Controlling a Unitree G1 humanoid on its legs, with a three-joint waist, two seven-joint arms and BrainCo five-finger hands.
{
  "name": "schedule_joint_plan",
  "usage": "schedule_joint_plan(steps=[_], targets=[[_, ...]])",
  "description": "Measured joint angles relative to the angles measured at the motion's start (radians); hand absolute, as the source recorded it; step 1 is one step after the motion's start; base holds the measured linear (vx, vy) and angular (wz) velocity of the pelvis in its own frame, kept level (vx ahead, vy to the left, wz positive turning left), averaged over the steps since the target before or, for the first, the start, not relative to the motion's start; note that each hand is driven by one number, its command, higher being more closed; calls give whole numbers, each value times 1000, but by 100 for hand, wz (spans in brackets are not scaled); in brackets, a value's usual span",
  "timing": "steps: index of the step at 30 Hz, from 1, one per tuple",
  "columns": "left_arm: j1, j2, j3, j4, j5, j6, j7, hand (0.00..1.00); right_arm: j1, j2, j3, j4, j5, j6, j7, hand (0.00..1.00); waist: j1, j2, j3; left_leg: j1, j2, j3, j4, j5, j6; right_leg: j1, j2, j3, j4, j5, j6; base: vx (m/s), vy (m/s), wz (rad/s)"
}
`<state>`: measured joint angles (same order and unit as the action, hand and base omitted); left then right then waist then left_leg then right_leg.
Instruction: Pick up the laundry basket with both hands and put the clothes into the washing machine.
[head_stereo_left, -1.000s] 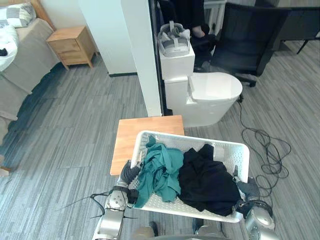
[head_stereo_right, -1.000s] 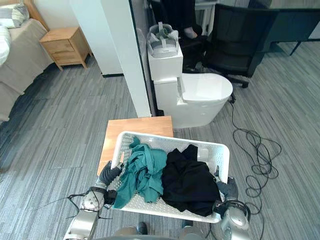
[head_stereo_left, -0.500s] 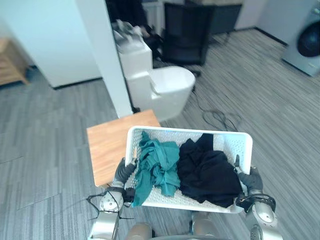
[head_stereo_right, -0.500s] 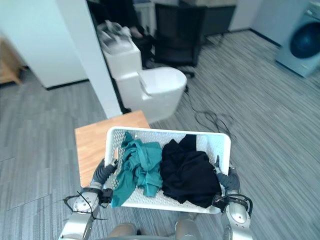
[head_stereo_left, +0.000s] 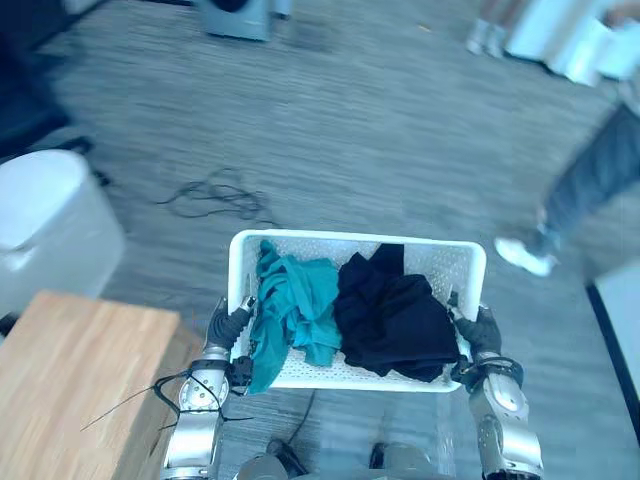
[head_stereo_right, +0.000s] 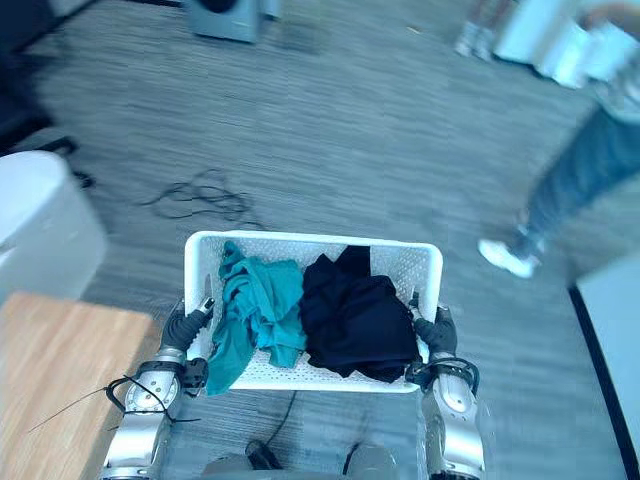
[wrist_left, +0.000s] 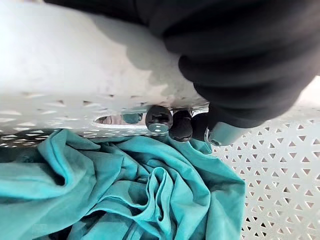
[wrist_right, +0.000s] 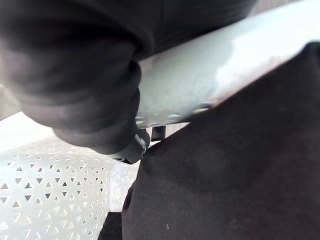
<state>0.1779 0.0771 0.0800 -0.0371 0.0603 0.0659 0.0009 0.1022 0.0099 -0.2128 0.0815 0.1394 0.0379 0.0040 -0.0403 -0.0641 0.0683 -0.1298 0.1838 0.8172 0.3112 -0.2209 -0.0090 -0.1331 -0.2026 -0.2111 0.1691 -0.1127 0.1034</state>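
- White plastic basket (head_stereo_left: 350, 238) sat low in mid-frame, carried between both hands above the grey floor (head_stereo_left: 400, 130).
- Left hand (head_stereo_left: 225, 325) gripped the basket's left rim. In its wrist view, dark fingertips (wrist_left: 159, 118) came through the handle slot and curled round the rim.
- Right hand (head_stereo_left: 481, 330) was clamped on the right rim the same way, with one fingertip (wrist_right: 142, 143) hooked under the edge by the slot.
- Teal cloth (head_stereo_left: 290, 310) lay crumpled in the basket's left half, one end trailing to the near left corner.
- Black cloth (head_stereo_left: 395, 315) filled the right half, touching the teal one.
- Wooden table (head_stereo_left: 70, 370) took up the lower left corner, just beside the left arm.
- White toilet (head_stereo_left: 50, 210) stood at the left edge, above the table.
- Someone's leg (head_stereo_left: 600, 170) in grey trousers crossed the right edge, with a white shoe (head_stereo_left: 522, 256) on the floor to the upper right of the basket.
- Grey machine (head_stereo_left: 235, 15) with a dark round front stood at the top edge, left of centre and well apart from the basket. It was too blurred to make out more.
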Motion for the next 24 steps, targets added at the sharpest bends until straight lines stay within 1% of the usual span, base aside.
schedule_joint_plan(steps=[1,2,3,4,5,6,7,8,9,10,11,12,13,14,15,16,17,18,19,20,21,22,23,24], targets=[[-8,-15,-1,28,-10,1,-1,100,-5,-13,-2,17,-6,1,-1,100,-6,28,1,-11,19,-10,25,1,3,0,20,17,-13,19,-12,72,-171,-129],[-1,-32,-1,54,-11,6,-3,100,8,-28,0,25,-12,13,-1,100,-5,60,0,-13,55,-95,66,-12,-17,0,53,55,-18,27,-20,131,-192,-115],[9,-41,-5,81,-12,7,-9,100,42,-29,2,25,-17,13,-1,100,-7,89,-5,-1,101,-122,102,-42,-57,18,92,78,-16,27,-19,149,-185,-104],[11,-40,-12,91,-13,7,-13,100,61,-28,1,25,-17,11,-2,100,-10,100,-9,8,134,-129,133,-57,-75,32,112,78,-18,26,-21,203,-182,-69],[20,-18,-21,92,-28,6,-21,100,86,-17,3,22,-16,4,-3,100,-19,104,-7,11,210,-147,244,-72,-86,61,157,79,-14,7,-52,162,-108,-39],[26,-6,-21,92,-45,5,-22,100,90,-14,6,21,-16,1,-3,100,-20,98,-2,-2,253,-167,327,-68,-71,77,181,81,-11,-12,-69,173,-195,-65],[46,4,-21,92,-66,5,-21,100,98,-15,24,17,-24,-1,-4,100,-6,109,13,-36,332,-231,492,-46,47,111,219,103,1,-49,-79,148,-207,-84],[71,4,-26,90,-91,4,-21,100,110,-20,35,8,-31,0,-5,100,7,114,22,-96,355,-386,635,42,129,146,245,131,24,-79,-96,160,-174,-86],[87,3,-28,85,-96,3,-21,100,119,-22,40,-1,-35,2,-5,100,14,114,26,-126,346,-471,691,113,131,162,251,142,34,-95,-106,178,-72,-65],[105,2,-28,82,-104,-5,-21,100,139,-21,48,-25,-39,7,-5,100,23,109,30,-173,314,-577,766,228,109,183,246,169,42,-128,-129,200,-8,-43],[127,-11,-35,78,-124,-14,-22,100,149,-34,57,-40,-52,7,-5,100,30,99,38,-255,183,-727,838,121,-7,195,226,193,60,-168,-131,201,10,-34],[126,-13,-35,79,-127,-14,-22,100,144,-45,55,-38,-53,7,-4,100,32,91,36,-279,122,-763,814,82,-25,191,208,193,61,-175,-127,281,84,-42],[127,-19,-35,79,-132,-16,-21,100,127,-62,55,-36,-54,7,-1,100,51,101,41,-317,51,-757,686,28,-16,186,189,214,55,-180,-124,269,78,-40],[127,-25,-33,77,-137,-22,-21,100,120,-63,66,-38,-54,8,0,100,57,110,47,-351,46,-729,581,12,-2,193,186,220,37,-179,-122,395,103,-32],[129,-25,-28,75,-137,-23,-20,100,124,-60,74,-39,-54,9,-3,100,57,113,53,-386,46,-698,429,15,-7,221,178,215,8,-175,-106,335,68,-7],[132,-24,-29,75,-137,-23,-19,100,126,-60,73,-39,-54,9,-5,100,60,110,54,-391,39,-695,341,25,-22,235,170,212,-3,-183,-92,455,123,0],[135,-24,-34,73,-137,-23,-15,100,124,-68,67,-31,-54,7,-8,100,66,97,56,-380,3,-711,212,115,-66,260,142,210,-13,-210,-59,598,226,-8],[130,-20,-34,73,-137,-21,-3,100,106,-62,67,-6,-54,6,-13,100,73,56,49,-367,-58,-700,231,132,-30,283,84,219,-8,-230,-33,634,232,7],[125,-25,-34,73,-137,-20,0,100,97,-65,65,-3,-55,6,-16,100,60,50,48,-376,-69,-700,260,113,-3,281,68,220,12,-230,-30,695,282,15],[123,-31,-34,73,-137,-20,7,100,72,-71,65,19,-65,8,-19,100,56,42,52,-390,-72,-696,355,82,22,254,55,264,115,-218,-11,616,264,-8],[129,-22,-36,73,-136,-20,25,100,51,-61,66,46,-80,9,-18,100,66,28,67,-388,-90,-680,461,52,20,215,56,289,302,-181,7,598,303,-17],[131,-19,-41,74,-135,-19,26,100,54,-58,66,53,-84,6,-18,100,63,19,67,-336,-125,-683,406,17,10,184,40,284,425,-143,10,569,304,1],[135,1,-53,73,-133,-20,26,100,70,-39,67,61,-84,-7,-19,100,45,-5,71,-205,-171,-664,290,-55,60,104,-6,267,687,11,-25,578,226,47],[137,16,-48,73,-129,-19,30,100,91,-29,68,62,-84,-14,-19,100,24,-23,69,-131,-197,-655,260,-82,92,14,-20,284,886,62,-46,716,229,18]])
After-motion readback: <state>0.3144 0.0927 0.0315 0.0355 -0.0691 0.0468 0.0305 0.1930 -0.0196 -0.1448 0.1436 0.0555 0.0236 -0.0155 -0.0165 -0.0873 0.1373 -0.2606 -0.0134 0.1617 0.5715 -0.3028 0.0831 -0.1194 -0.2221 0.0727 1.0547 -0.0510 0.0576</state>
